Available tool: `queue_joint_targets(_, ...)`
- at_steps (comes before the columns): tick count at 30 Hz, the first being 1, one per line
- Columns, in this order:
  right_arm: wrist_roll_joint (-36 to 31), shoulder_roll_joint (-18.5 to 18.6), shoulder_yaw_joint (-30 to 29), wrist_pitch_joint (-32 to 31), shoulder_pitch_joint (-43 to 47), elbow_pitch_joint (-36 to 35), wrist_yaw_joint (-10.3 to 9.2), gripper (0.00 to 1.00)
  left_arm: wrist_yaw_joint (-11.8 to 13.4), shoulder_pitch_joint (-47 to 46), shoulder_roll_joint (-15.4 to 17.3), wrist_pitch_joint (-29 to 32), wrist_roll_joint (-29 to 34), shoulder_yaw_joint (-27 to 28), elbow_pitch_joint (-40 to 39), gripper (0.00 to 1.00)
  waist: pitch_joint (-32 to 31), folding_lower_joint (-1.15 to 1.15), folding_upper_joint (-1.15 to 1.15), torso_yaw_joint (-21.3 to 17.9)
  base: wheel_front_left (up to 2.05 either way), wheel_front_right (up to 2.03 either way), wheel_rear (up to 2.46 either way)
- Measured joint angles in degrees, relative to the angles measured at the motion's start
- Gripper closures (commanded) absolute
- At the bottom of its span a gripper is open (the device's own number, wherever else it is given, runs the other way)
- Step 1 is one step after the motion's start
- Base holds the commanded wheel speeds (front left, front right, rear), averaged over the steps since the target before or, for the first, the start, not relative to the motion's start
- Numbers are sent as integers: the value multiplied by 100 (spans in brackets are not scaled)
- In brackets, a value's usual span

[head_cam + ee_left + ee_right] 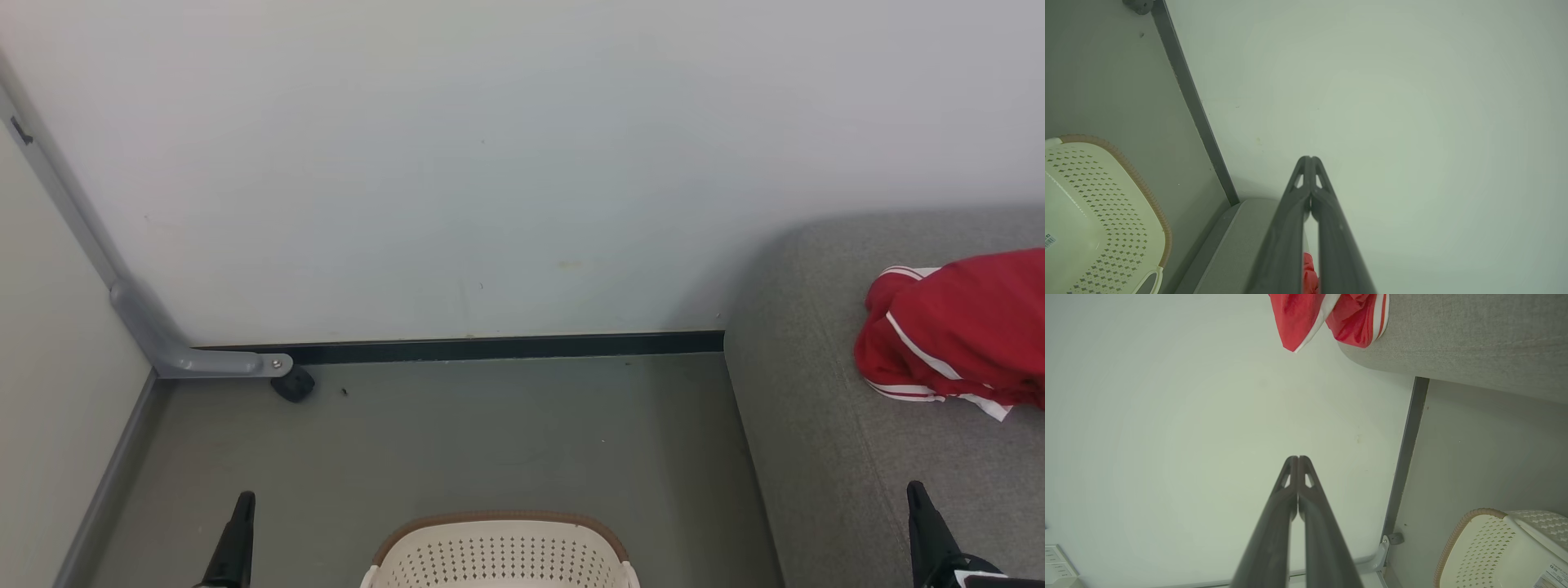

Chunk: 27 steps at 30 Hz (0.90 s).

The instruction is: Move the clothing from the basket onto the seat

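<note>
Your L gripper (244,500) & R gripper (916,490) were both closed tight, holding nothing. Red clothing (955,335) lay on the seat (816,408), apart from the basket (500,555) on the floor (490,433) btwn the 2 grippers.

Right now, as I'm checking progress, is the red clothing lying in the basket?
No, the red clothing lies on the grey seat, well apart from the basket on the floor.
</note>
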<state>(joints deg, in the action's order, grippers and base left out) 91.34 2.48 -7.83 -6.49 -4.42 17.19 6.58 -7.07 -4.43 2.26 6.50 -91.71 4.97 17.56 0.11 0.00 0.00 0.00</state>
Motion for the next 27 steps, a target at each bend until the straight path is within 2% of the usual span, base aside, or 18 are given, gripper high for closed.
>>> queue_joint_targets(27,0,0,0,0,0,-1,0,100,0,0,0,0,0,0,-7,100,1,0,0,0,0,0,0)
